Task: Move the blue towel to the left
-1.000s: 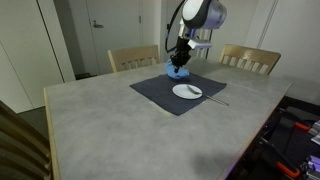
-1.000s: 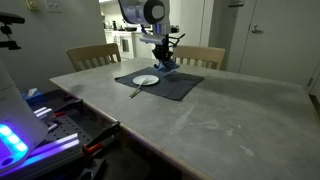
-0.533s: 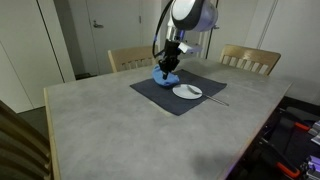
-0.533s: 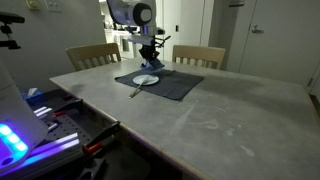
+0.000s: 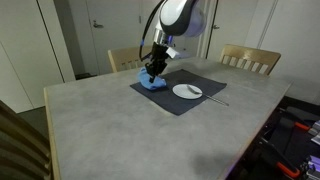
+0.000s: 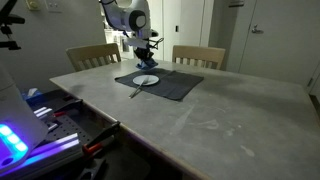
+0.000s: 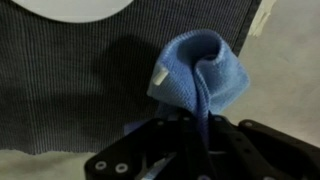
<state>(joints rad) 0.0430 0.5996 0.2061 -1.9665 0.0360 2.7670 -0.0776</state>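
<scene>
The blue towel point(image 5: 150, 83) is a small bunched cloth hanging from my gripper point(image 5: 154, 70) at the corner of the dark grey placemat point(image 5: 170, 99). In the wrist view the towel point(image 7: 198, 72) is pinched between the black fingers point(image 7: 196, 128), which are shut on a fold of it, with the rest hanging above the placemat's edge point(image 7: 90, 95) and the table. In an exterior view the gripper point(image 6: 140, 57) holds the towel point(image 6: 139, 64) at the mat's left corner point(image 6: 165, 83).
A white plate point(image 5: 187, 91) and a utensil point(image 5: 216, 99) lie on the placemat. The plate also shows in an exterior view point(image 6: 146, 80). Two wooden chairs point(image 5: 131, 58) point(image 5: 250, 59) stand behind the marble table point(image 5: 110, 130). Lit equipment point(image 6: 20, 140) sits beside it.
My gripper has carried the blue towel across the placemat, away from the plate, toward the mat's left corner. The plate and utensil have not moved.
</scene>
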